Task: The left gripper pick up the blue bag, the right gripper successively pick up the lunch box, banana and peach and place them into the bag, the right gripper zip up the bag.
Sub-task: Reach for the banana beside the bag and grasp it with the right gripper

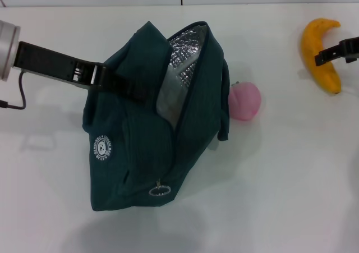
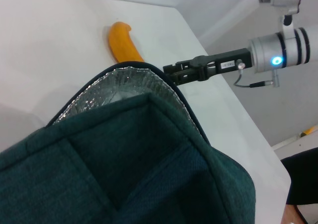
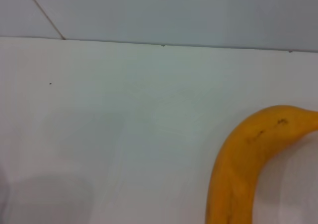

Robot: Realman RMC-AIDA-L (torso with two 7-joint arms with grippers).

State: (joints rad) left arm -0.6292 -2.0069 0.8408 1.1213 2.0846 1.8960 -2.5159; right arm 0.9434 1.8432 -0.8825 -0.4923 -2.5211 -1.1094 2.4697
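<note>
The blue bag (image 1: 140,146) lies in the middle of the table with its mouth open and the silver foil lining showing. My left gripper (image 1: 124,86) is shut on the bag's upper edge and holds it up. The bag fills much of the left wrist view (image 2: 139,174). The banana (image 1: 318,51) lies at the far right. My right gripper (image 1: 322,56) hovers over its middle, open and empty. The left wrist view shows the right gripper (image 2: 170,71) and the banana (image 2: 124,42). The banana also shows in the right wrist view (image 3: 248,169). The peach (image 1: 245,100) rests against the bag's right side. The lunch box is hidden.
A white table (image 1: 280,197) carries everything, and its far edge meets a pale wall. The bag's ring zipper pull (image 1: 159,191) hangs at its near end. A black cable (image 1: 21,96) trails from my left arm.
</note>
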